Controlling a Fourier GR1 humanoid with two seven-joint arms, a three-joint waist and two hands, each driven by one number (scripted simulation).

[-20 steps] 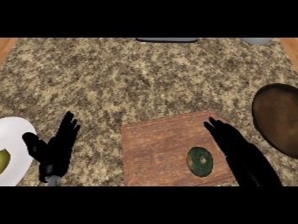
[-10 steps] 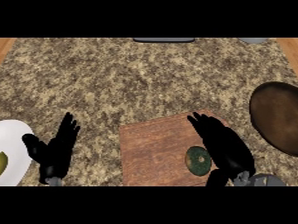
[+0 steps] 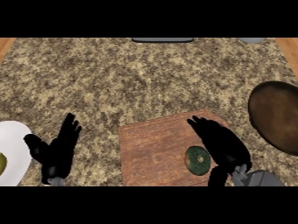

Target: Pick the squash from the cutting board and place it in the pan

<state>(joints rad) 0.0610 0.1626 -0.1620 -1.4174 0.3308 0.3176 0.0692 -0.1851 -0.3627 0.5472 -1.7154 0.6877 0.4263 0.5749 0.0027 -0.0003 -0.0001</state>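
Squash unmoved, lying on cutting board; right hand has slid in from the board's right edge, open, fingers just beside it, nothing gripped. Best to lower and curl round the squash before lifting toward pan. Left hand open, resting. Speckled stone tabletop

Speckled brown granite counter carries reddish wooden cutting board, dark brown round pan, white round plate.

flat, even light; the pan looks dark, the plate bright.
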